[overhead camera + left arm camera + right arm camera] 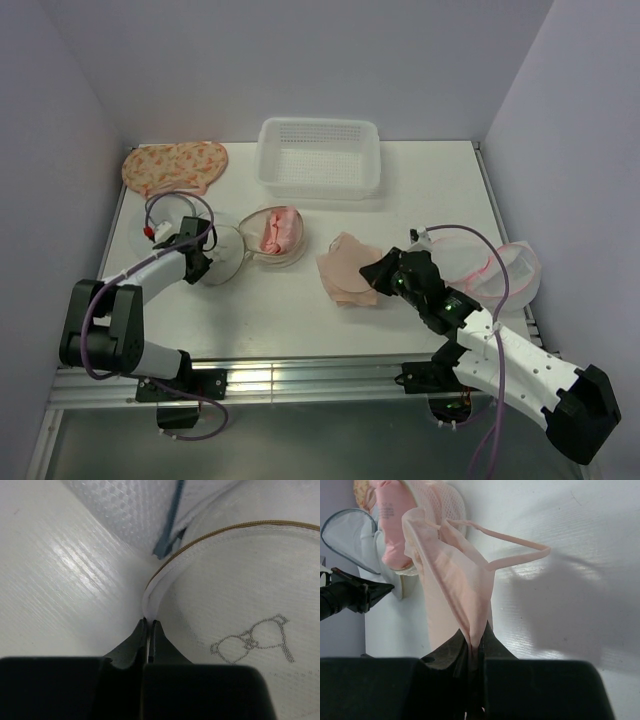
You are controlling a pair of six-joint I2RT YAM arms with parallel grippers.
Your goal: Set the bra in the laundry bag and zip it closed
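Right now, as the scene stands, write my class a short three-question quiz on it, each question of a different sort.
1. True or false: the left hand is shut on the rim of the laundry bag.
2. What does the right hand grip? A) the bra B) a towel C) a spoon
3. Fill in: the basket at the back is coloured ____.
Key: 1 true; 2 A; 3 white.

in front of the basket (320,158), the laundry bag (230,252) lay leftward and the bra (343,266) rightward; another mesh bag (508,270) lay farther right of the basket.
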